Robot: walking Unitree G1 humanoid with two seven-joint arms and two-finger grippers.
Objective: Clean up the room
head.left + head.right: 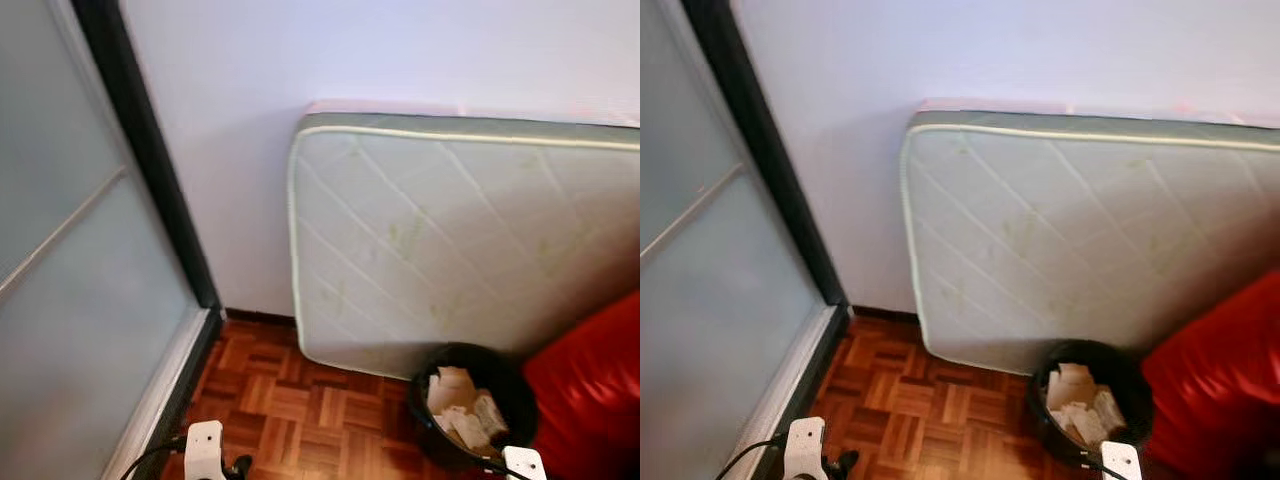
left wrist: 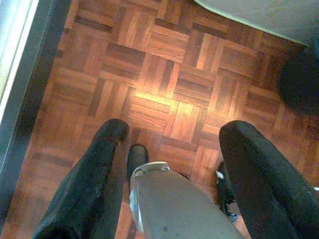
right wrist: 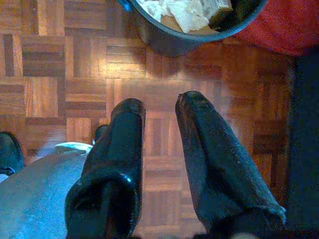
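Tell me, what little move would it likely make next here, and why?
Probably a turn away to look for litter. The black bin by the leaning mattress already holds crumpled paper, both the left gripper and the right gripper hang open with nothing in them, and the parquet floor in view shows no trash to pick up.

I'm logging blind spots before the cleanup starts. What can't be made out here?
- Bin: paper scraps cover whatever lies below them, eye views.
- Mattress: right end cut by the frame edge.
- Red object: cut off, identity unclear.
- Behind the frosted door: nothing readable.
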